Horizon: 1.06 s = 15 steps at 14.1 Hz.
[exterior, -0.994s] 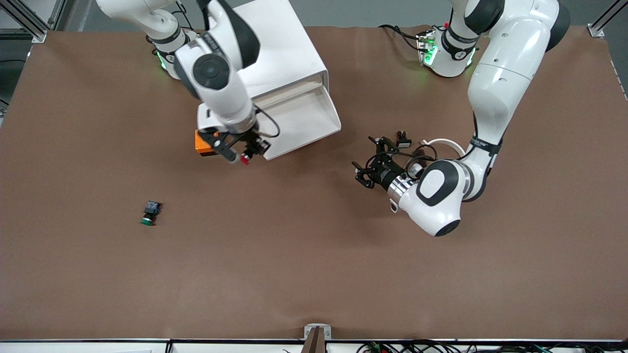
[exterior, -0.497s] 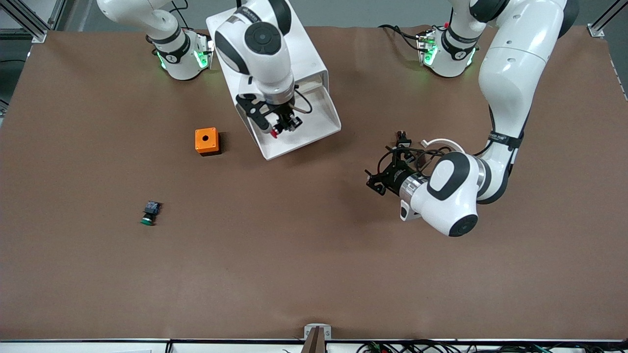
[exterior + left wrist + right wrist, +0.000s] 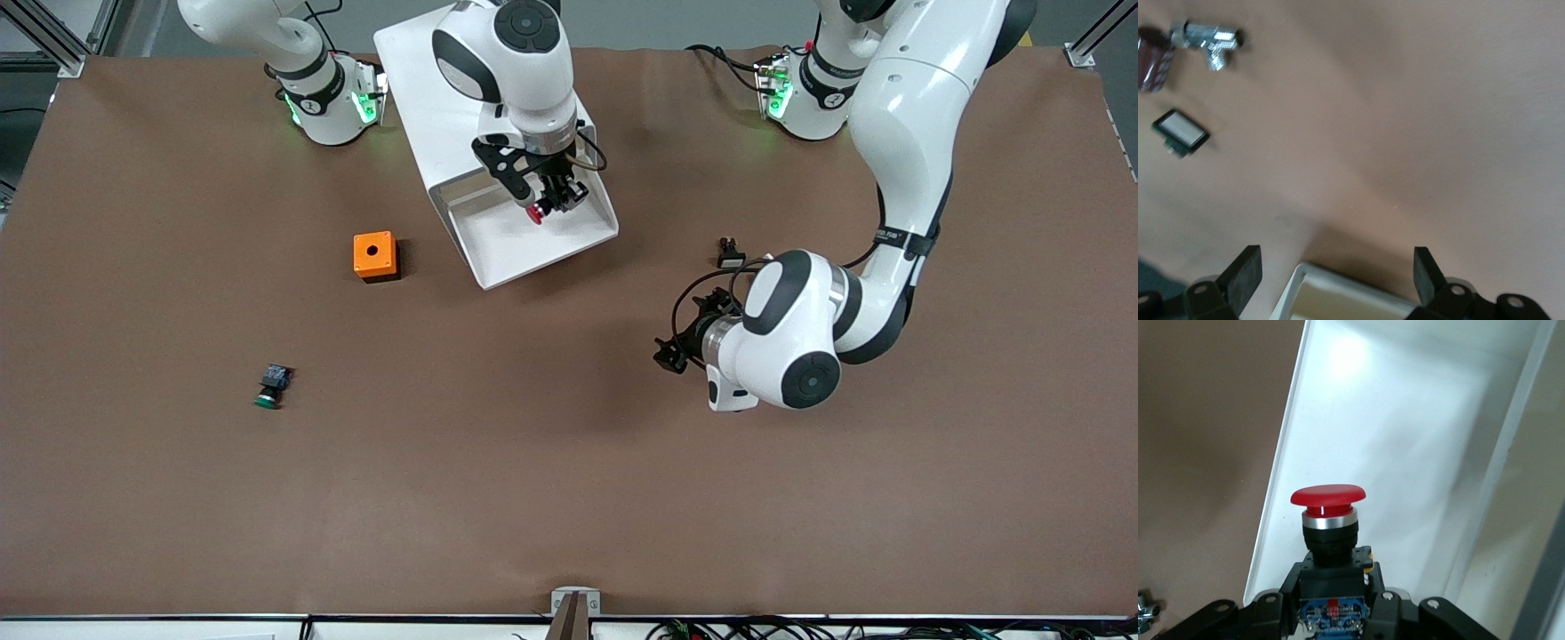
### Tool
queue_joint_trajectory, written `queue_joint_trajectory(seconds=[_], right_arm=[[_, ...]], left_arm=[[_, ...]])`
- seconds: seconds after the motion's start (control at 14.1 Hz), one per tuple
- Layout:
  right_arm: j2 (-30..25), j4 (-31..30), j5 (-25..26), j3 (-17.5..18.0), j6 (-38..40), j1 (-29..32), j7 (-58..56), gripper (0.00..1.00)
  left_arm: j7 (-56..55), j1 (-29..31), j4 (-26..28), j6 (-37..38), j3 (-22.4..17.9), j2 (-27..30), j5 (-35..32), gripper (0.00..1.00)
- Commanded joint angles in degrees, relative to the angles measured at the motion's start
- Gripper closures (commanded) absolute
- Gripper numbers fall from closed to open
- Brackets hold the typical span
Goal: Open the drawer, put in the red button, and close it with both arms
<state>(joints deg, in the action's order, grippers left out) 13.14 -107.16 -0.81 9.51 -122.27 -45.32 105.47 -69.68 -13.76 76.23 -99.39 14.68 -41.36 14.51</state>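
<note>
Red button unlabelled, over white drawer

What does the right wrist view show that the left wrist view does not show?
Only the right wrist view: the red button held by the shut right gripper over the open drawer's white floor. Only the left wrist view: the open left gripper, a small white-faced part and a metal fitting. Both: the brown table and a piece of the white drawer.

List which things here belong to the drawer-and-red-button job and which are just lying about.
Job: drawer, pulled open; red button, held over it by the shut right gripper; open left gripper.
Lying about: orange box; green button; small black part.
</note>
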Motion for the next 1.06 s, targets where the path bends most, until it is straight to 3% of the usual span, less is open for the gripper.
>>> queue_joint_trajectory(seconds=[0.0, 0.43, 0.99], right_arm=[[1.01, -1.83, -0.60, 0.16, 1.86, -2.67, 2.99, 1.00], [2.07, -1.65, -0.69, -0.01, 1.86, 0.85, 0.09, 1.00], [4.88, 0.36, -2.43, -0.01, 1.77, 0.94, 0.35, 1.00]], left_arm=[[0.51, -1.88, 0.85, -4.66, 0.08, 1.90, -4.04, 0.00], [0.51, -3.02, 0.85, -5.46, 0.17, 1.81, -6.68, 0.00], [0.60, -4.34, 0.76, -7.13, 0.08, 1.72, -9.05, 0.00]])
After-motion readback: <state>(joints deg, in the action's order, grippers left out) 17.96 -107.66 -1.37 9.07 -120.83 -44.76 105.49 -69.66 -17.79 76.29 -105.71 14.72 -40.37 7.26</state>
